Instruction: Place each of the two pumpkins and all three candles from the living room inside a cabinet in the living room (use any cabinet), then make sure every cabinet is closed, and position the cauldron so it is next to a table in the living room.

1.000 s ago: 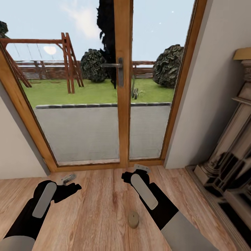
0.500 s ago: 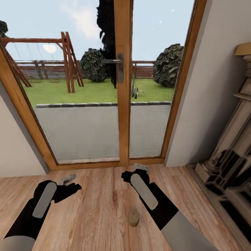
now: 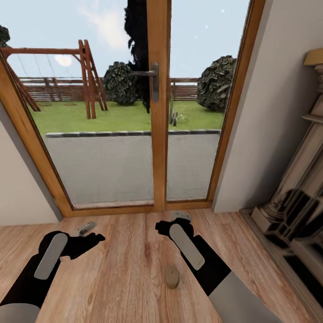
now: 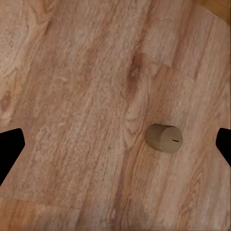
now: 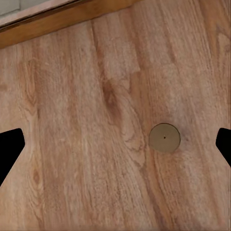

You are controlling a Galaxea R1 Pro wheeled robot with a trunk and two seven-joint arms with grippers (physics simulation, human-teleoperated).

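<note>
Your right end effector (image 3: pixel 180 216) hangs above the plank floor (image 3: pixel 125 269) with its fingers spread apart and nothing between them; in its wrist view both black fingertips (image 5: pixel 9 149) sit wide at the frame's edges. Your left end effector (image 3: pixel 86 228) hovers over the floor too, likewise spread wide and empty. One candle (image 3: pixel 172 277) stands upright on the floor, behind the right end effector and just beside that forearm, on the side toward your left arm. The glass garden door (image 3: pixel 157 103) stands ahead of both end effectors, and the fireplace (image 3: pixel 296 211) is off beyond the right one.
</note>
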